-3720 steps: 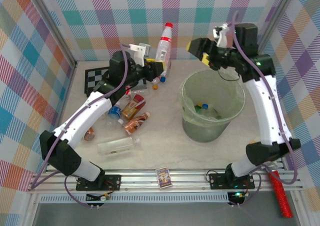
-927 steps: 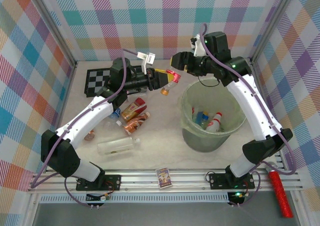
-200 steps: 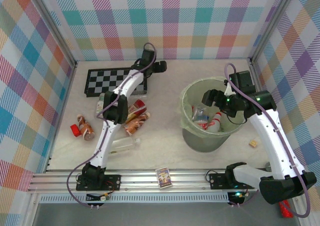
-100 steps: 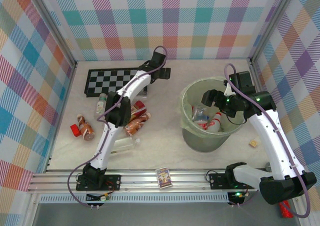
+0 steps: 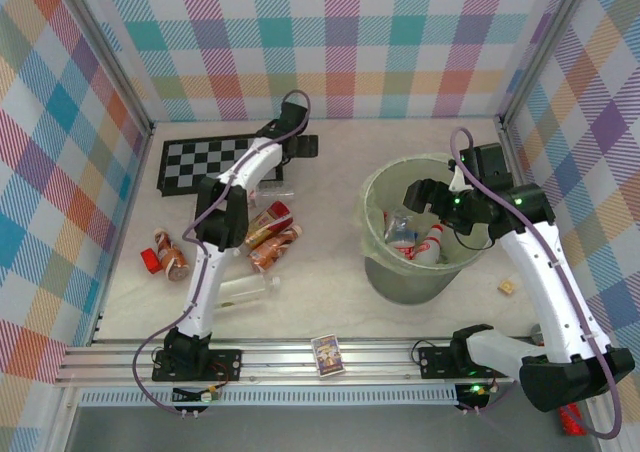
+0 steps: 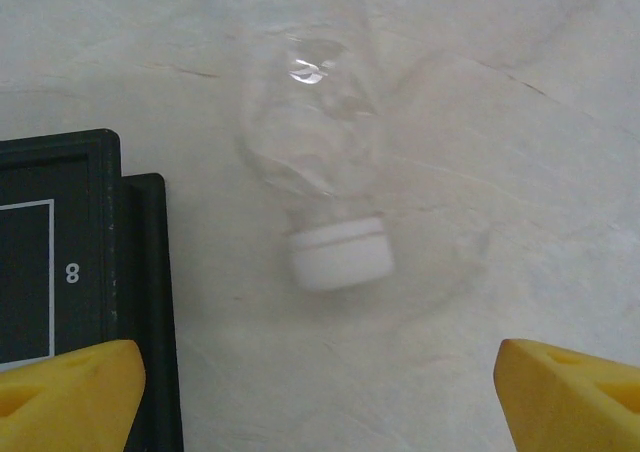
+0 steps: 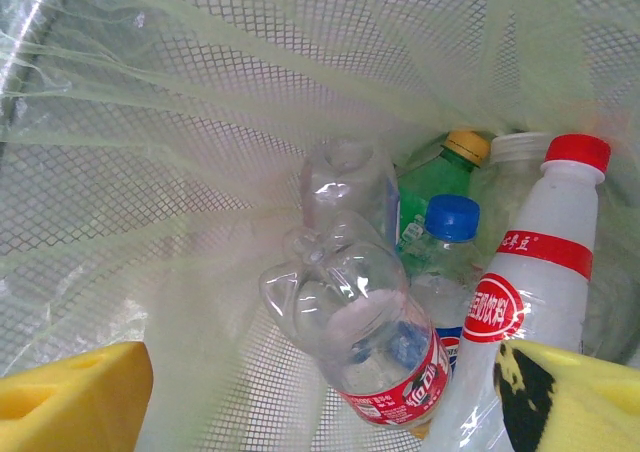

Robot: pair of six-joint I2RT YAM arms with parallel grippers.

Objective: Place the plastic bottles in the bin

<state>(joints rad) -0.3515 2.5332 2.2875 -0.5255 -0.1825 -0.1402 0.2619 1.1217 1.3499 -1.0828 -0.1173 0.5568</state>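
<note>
Left jaws, spread wide, should drop squarely astride the clear white-capped plastic bottle at their twelve o'clock before closing; right jaws gape empty over the pale-green bin.

Readable marks: one digit and some Chinese print.
In the left wrist view, the chessboard carries a white "8" on its dark border. In the right wrist view, the white bottle has white Chinese characters on its red band and round red sign. The red label of the clear bottle has large white Chinese characters.
</note>
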